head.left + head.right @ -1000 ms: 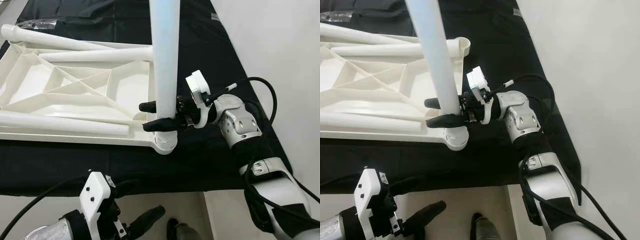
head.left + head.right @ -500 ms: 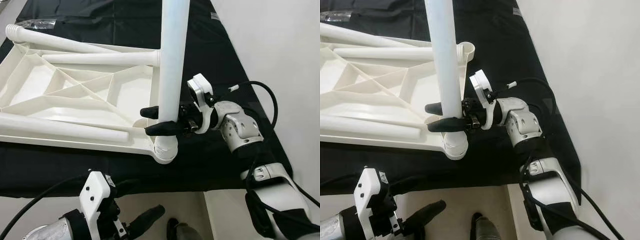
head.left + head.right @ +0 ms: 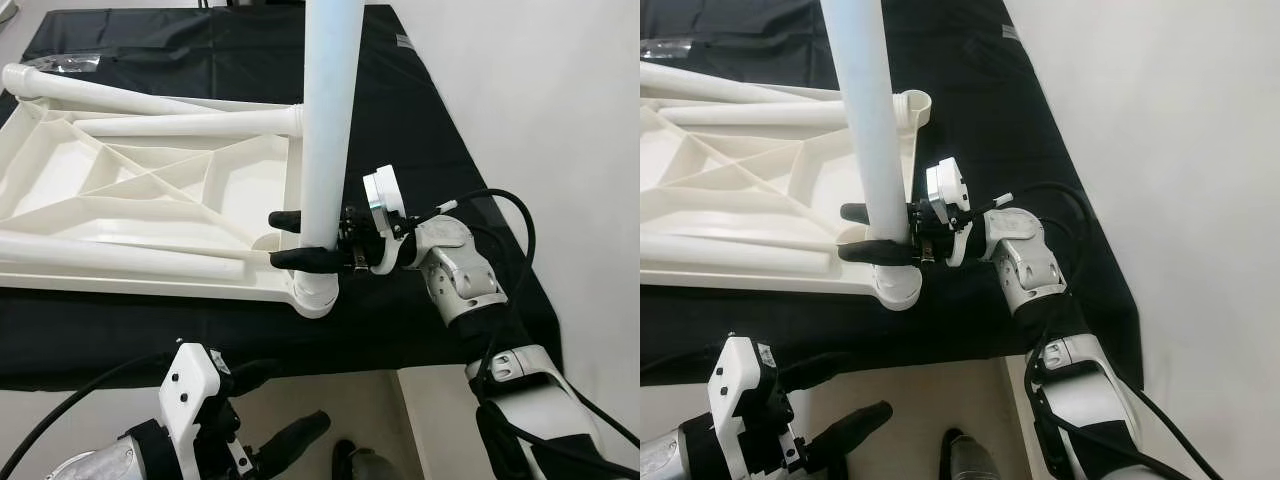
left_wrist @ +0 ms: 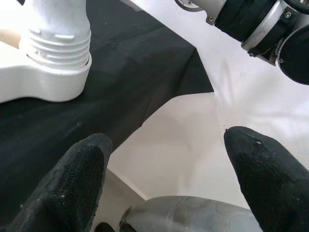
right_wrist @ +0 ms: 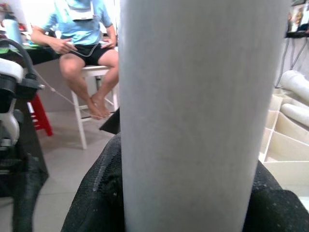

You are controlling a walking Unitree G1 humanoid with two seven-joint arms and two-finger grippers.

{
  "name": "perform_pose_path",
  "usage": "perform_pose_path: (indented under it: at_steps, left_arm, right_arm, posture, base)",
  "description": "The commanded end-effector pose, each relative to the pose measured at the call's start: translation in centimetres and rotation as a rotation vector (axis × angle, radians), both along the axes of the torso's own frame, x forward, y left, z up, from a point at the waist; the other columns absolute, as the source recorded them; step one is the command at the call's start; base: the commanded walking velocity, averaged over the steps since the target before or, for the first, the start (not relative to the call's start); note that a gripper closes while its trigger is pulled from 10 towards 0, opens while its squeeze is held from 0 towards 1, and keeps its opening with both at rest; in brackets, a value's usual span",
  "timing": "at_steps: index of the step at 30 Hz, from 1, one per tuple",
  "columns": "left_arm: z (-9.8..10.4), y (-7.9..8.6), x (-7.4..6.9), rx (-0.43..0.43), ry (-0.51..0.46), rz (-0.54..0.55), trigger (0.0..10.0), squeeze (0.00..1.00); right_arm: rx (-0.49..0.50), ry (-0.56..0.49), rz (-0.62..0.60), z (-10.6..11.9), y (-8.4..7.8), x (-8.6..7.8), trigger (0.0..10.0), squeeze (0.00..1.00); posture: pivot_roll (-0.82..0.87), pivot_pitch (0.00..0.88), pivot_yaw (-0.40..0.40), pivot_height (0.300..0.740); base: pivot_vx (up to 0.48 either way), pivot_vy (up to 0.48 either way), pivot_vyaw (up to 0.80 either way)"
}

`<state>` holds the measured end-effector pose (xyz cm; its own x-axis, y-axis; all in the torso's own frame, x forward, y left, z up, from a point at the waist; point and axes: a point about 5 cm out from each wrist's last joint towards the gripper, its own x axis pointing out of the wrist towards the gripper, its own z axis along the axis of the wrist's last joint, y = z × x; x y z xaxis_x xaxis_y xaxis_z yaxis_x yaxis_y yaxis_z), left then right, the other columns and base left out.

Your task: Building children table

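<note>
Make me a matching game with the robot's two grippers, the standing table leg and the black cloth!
Things:
1. right gripper
2. left gripper
3. upright table leg
4. black cloth

States:
A. open, holding nothing
B. standing in the corner socket of the tabletop
C. shut around the leg
D. spread under the tabletop

Pairs: 1-C, 2-A, 3-B, 4-D

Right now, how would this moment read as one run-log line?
step: fitting leg | right gripper: shut on upright white leg standing in tabletop corner socket | left gripper: open, idle, low
</note>
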<state>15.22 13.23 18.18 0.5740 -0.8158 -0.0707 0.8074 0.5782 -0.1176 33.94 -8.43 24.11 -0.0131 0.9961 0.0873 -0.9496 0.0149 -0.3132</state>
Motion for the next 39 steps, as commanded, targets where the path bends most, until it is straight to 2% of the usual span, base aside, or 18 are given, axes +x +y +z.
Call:
perform_pose_path:
  at_steps: [1,8,16,21,22,23,24,25,26,27,28,29,31,33,34,39]
  left_arm:
    - [-0.3,0.1,-0.2,0.011,0.020,-0.011,10.0,0.00]
    - [-0.4,0.1,-0.2,0.014,0.021,-0.011,10.0,0.00]
    - [-0.4,0.2,-0.2,0.014,0.024,-0.012,10.0,0.00]
    - [-0.5,0.2,-0.2,0.015,0.027,-0.013,10.0,0.00]
    - [-0.6,0.1,-0.2,0.014,0.028,-0.012,10.0,0.00]
    - [-0.9,0.0,-0.2,0.013,0.028,-0.010,10.0,0.00]
    - [-1.0,-0.1,-0.2,0.013,0.027,-0.007,10.0,0.00]
    - [-1.0,-0.1,-0.2,0.013,0.027,-0.007,10.0,0.00]
    - [-1.1,-0.1,-0.2,0.011,0.026,-0.003,10.0,0.00]
    - [-1.2,-0.2,-0.2,0.005,0.024,0.004,10.0,0.00]
    - [-1.2,-0.2,-0.2,0.005,0.024,0.004,10.0,0.00]
    - [-1.2,-0.3,-0.1,0.001,0.022,0.009,10.0,0.00]
    - [-1.3,-0.4,0.4,-0.003,0.017,0.017,10.0,0.00]
    - [-1.3,-0.4,0.5,-0.003,0.016,0.018,10.0,0.00]
    - [-1.4,-0.4,0.8,0.000,0.008,0.012,10.0,0.00]
    - [-1.7,-0.5,1.5,0.004,0.000,0.006,10.0,0.00]
  right_arm:
    - [-0.150,0.048,-0.061,-3.6,-0.6,0.0,10.0,0.00]
    - [-0.162,-0.023,-0.105,-4.1,-0.6,0.0,10.0,0.00]
    - [-0.149,-0.014,-0.146,-4.3,-0.3,0.3,10.0,0.00]
    - [-0.137,0.044,-0.162,-4.5,0.3,0.3,10.0,0.00]
    - [-0.159,0.109,-0.291,-4.8,0.5,1.2,10.0,0.00]
    - [-0.194,0.154,-0.603,-5.8,0.2,2.5,10.0,0.00]
    - [-0.172,0.201,-0.797,-6.4,-0.1,2.9,10.0,0.00]
    - [-0.172,0.201,-0.797,-6.4,-0.1,2.9,10.0,0.00]
    - [-0.129,0.240,-1.008,-6.8,-0.8,3.0,10.0,0.00]
    - [-0.072,0.266,-1.163,-7.7,-0.6,1.5,10.0,0.00]
    - [-0.072,0.266,-1.163,-7.7,-0.6,1.5,10.0,0.00]
    - [-0.031,0.283,-1.264,-8.0,-0.8,0.3,10.0,0.00]
    - [0.035,0.322,-1.338,-9.0,0.6,-2.4,10.0,0.00]
    - [0.045,0.333,-1.343,-9.1,1.0,-2.8,10.0,0.00]
    - [0.020,0.342,-1.346,-10.0,2.3,-3.1,10.0,0.00]
    - [0.002,0.300,-1.381,-9.8,3.2,-2.3,10.0,0.00]
  posture:
    - [0.06,0.326,-0.062,0.740]
    - [0.06,0.317,-0.058,0.740]
    - [0.06,0.312,-0.057,0.740]
    - [0.06,0.306,-0.060,0.740]
    - [0.05,0.302,-0.070,0.740]
    - [0.03,0.291,-0.100,0.740]
    - [0.01,0.273,-0.127,0.740]
    - [0.01,0.273,-0.127,0.740]
    - [0.00,0.270,-0.130,0.740]
    - [0.00,0.261,-0.128,0.740]
    - [0.00,0.261,-0.128,0.740]
    - [0.00,0.261,-0.128,0.740]
    - [0.01,0.256,-0.107,0.740]
    - [0.01,0.255,-0.104,0.740]
    - [0.01,0.241,-0.090,0.740]
    - [0.01,0.219,-0.084,0.740]
  base:
    - [0.000,0.000,0.00]
    - [0.000,0.000,0.00]
    - [0.000,0.000,0.00]
    - [0.000,0.000,0.00]
    - [0.000,0.000,0.00]
    - [0.000,0.000,0.00]
    - [0.000,0.000,0.00]
    - [0.000,0.000,0.00]
    - [0.000,0.000,0.00]
    - [0.000,0.000,0.00]
    - [0.000,0.000,0.00]
    - [0.000,0.000,0.00]
    - [0.000,0.000,0.00]
    - [0.000,0.000,0.00]
    - [0.000,0.000,0.00]
    - [0.000,0.000,0.00]
